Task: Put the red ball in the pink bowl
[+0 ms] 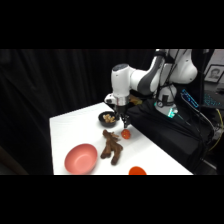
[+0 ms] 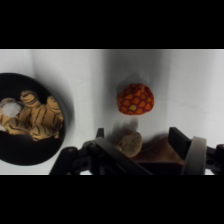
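The red ball rests on the white table just right of a brown plush toy. In the wrist view the red ball shows a yellow-dotted pattern and lies ahead of the fingers. My gripper hangs a little above the table, between the ball and the small black bowl. In the wrist view my gripper is open, with nothing held and the ball beyond its fingertips. The pink bowl sits empty at the table's near left, well away from the gripper.
The black bowl holds tan and pale bits and lies left of the ball. Part of the brown toy shows under the fingers. A flatter orange-red object lies at the front edge. Dark equipment borders the table's right side.
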